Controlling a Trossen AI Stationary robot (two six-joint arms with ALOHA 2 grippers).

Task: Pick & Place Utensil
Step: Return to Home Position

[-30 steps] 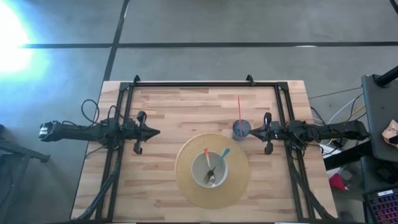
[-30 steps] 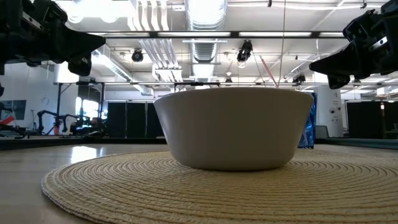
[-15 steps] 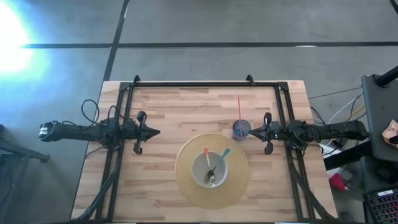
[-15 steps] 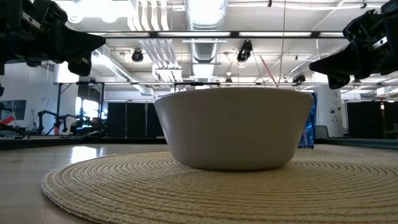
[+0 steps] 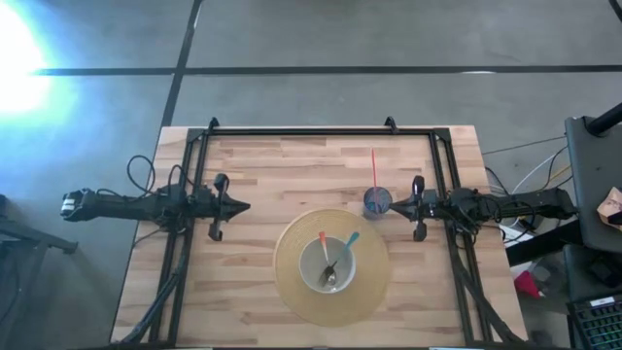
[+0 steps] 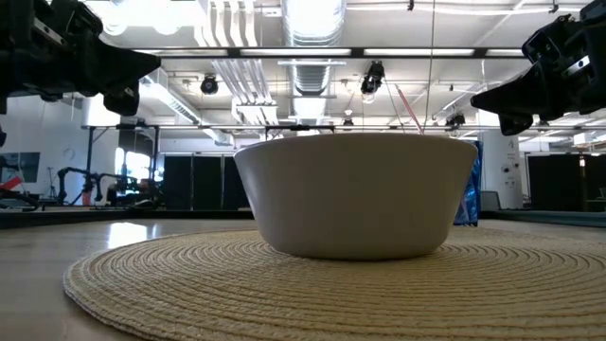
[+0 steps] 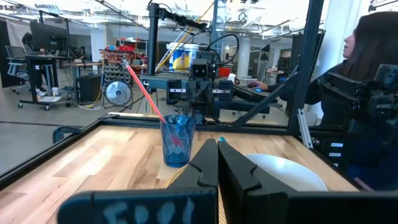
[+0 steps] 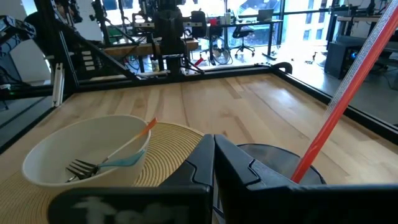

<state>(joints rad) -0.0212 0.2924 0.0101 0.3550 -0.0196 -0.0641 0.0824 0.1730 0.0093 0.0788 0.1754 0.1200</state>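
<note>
A white bowl (image 5: 330, 262) sits on a round woven placemat (image 5: 292, 282) near the table's near edge. Inside it lie utensils, one with an orange handle (image 5: 323, 239) and one with a teal handle (image 5: 351, 239), their handles leaning on the rim. A blue cup (image 5: 376, 202) holding a red straw (image 5: 373, 165) stands just beyond the mat. My left gripper (image 5: 243, 206) hovers shut at the table's left, clear of everything. My right gripper (image 5: 393, 205) hovers shut beside the cup, on its right.
A black metal frame (image 5: 301, 131) runs along the table's far edge and down both sides. Bare wood lies between the left gripper and the mat. A person (image 7: 373, 74) sits beyond the table in the left wrist view.
</note>
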